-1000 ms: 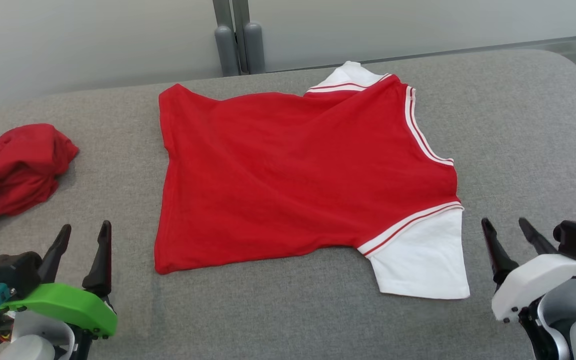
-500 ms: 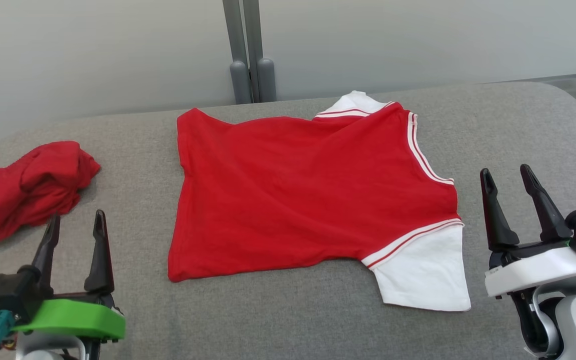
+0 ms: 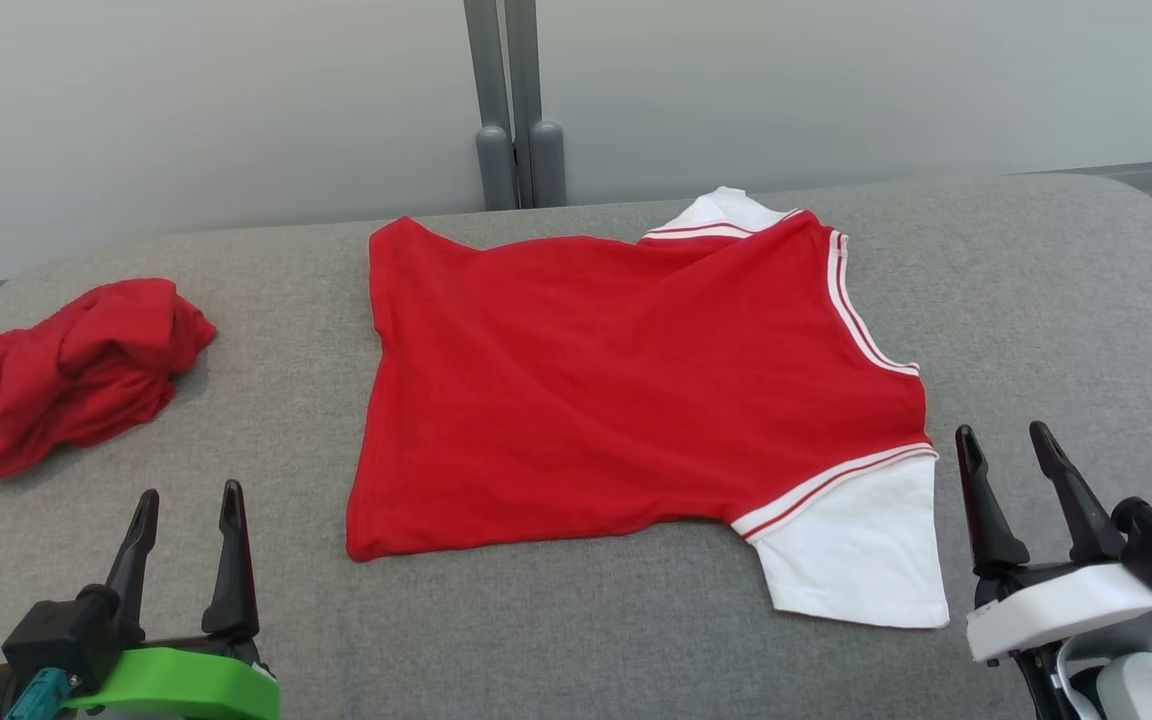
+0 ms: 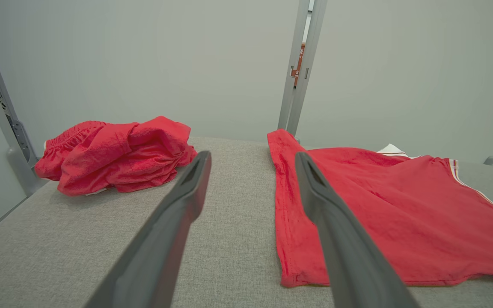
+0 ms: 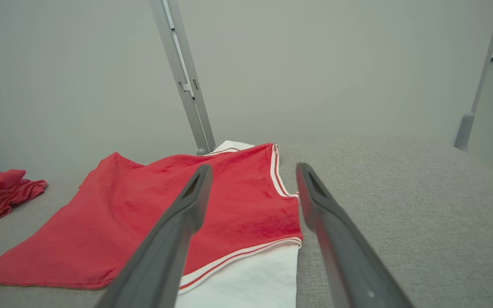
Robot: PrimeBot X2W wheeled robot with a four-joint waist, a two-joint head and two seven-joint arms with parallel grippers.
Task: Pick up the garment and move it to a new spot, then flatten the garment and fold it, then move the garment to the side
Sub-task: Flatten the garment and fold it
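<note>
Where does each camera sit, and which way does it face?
Head view: from the head, down onto the shirt on the table; left gripper and right gripper at bottom corners, jaws open.
Left wrist view: along its own jaws toward the crumpled red garment.
Right wrist view: along its own jaws over the white sleeve.
Shared: all show the shirt.

Garment (image 3: 616, 390) on table (image 3: 1036, 300) — heap (image 3: 66, 370) left

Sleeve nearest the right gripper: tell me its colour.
White sleeve, with red-and-white striped trim; clearest in head view.
</note>
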